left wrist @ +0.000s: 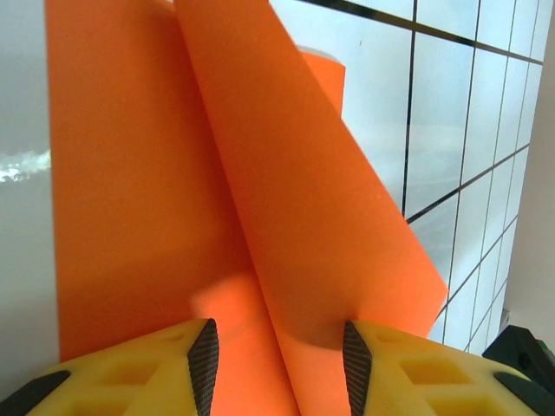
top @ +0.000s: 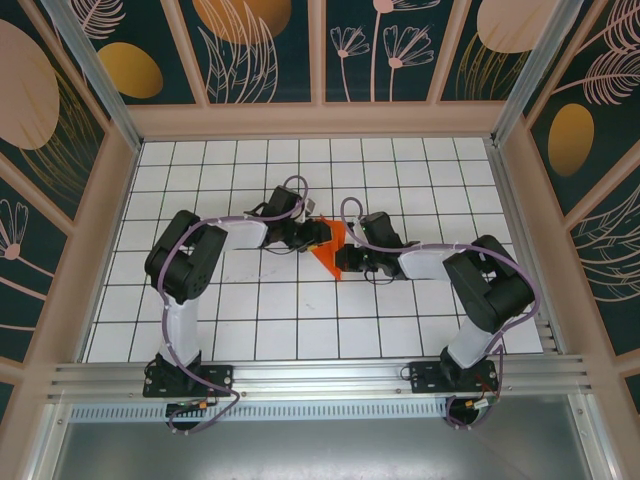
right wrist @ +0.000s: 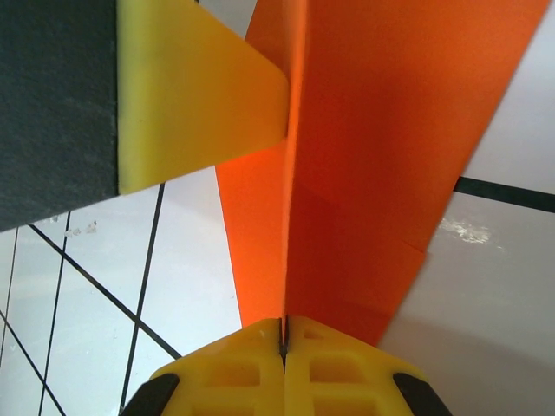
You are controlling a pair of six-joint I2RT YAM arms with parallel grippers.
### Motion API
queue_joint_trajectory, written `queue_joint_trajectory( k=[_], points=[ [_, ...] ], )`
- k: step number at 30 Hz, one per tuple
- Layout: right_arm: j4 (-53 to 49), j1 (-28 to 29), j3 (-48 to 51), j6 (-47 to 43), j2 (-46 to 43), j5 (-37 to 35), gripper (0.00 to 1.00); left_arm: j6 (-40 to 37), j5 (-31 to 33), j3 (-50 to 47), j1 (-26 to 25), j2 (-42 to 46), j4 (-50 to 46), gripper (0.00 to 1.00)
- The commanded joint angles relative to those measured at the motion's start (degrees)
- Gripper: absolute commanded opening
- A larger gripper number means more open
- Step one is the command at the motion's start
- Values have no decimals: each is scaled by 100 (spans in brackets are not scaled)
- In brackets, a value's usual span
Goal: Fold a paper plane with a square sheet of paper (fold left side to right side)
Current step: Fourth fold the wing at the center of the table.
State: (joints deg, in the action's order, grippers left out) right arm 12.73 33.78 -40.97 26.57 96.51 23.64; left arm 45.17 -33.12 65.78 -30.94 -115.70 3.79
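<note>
- Right pincer [right wrist: 284, 334] clamped shut on the folded orange paper [top: 330, 250], at the middle of the gridded tabletop [top: 250, 300] between both arms.
- Left pincer [left wrist: 277, 347] half open, its fingers astride the paper's raised fold.

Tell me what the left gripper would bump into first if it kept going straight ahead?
The orange paper. Its raised fold stands right ahead of the left gripper, between its open jaws, so it would likely push into that first.
</note>
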Motion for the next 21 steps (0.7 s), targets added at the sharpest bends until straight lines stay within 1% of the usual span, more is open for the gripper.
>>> queue_joint_trajectory(
  k=[1,7,12,14,19,20,21],
  points=[
    [119,-44,-33,78,102,132,5,-186,246,203,-61,-165,-348,45],
    [90,-51,-80,68,183,200,7,-236,338,163,-76,-299,-438,45],
    [54,-95,-92,64,122,252,14,-310,428,189,-88,-376,-562,45],
    [48,-143,-94,81,17,346,20,-323,439,214,-88,-403,-594,45],
    [-60,-207,-99,84,-326,642,29,-340,456,233,-83,-436,-625,45],
    [-52,-420,-103,98,-396,734,31,-340,468,234,-88,-436,-634,45],
    [-20,-497,-104,124,-447,826,32,-351,470,241,-85,-436,-652,44]
  ],
)
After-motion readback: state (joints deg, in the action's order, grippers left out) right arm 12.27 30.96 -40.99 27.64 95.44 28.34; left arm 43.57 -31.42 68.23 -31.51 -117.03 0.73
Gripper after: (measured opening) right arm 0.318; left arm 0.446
